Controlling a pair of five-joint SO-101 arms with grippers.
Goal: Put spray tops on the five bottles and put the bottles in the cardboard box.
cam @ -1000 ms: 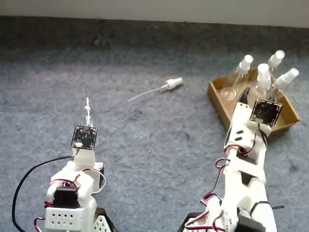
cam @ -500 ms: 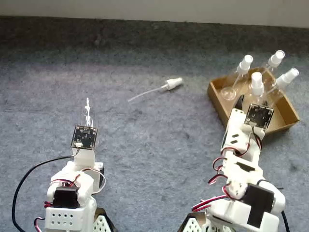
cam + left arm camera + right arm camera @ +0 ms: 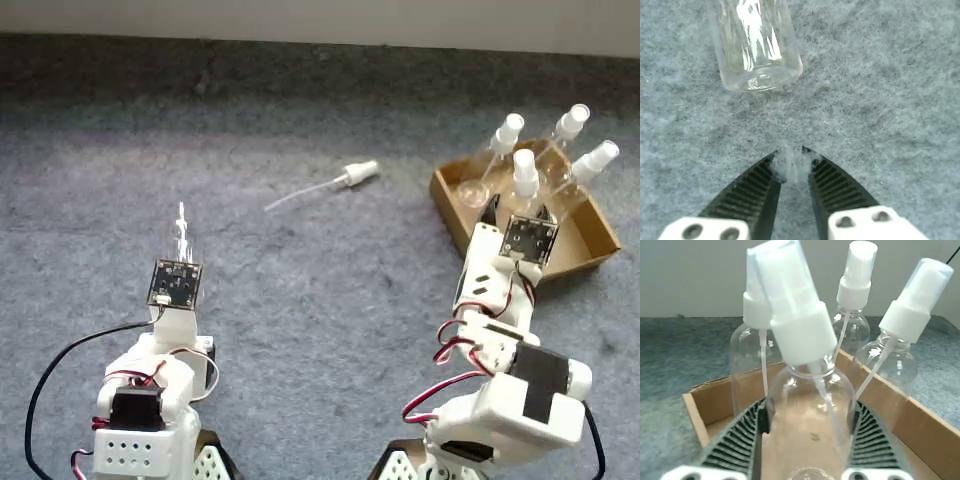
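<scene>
A clear, round-shouldered bottle [image 3: 807, 432] with a white ribbed spray top is pinched by the ridged black fingers of the right gripper [image 3: 810, 407] and is held just above the floor of the brown cardboard box [image 3: 452, 215]. Three more capped bottles [image 3: 572, 125] are seen standing upright in the box behind it. A loose spray top [image 3: 355, 175] with its thin tube is laid on the grey felt tabletop [image 3: 330, 290], well to the left of the box. Farther left, an uncapped glass bottle [image 3: 755, 42] is stood just ahead of the left gripper [image 3: 790, 152], whose fingers are kept only slightly apart around nothing.
</scene>
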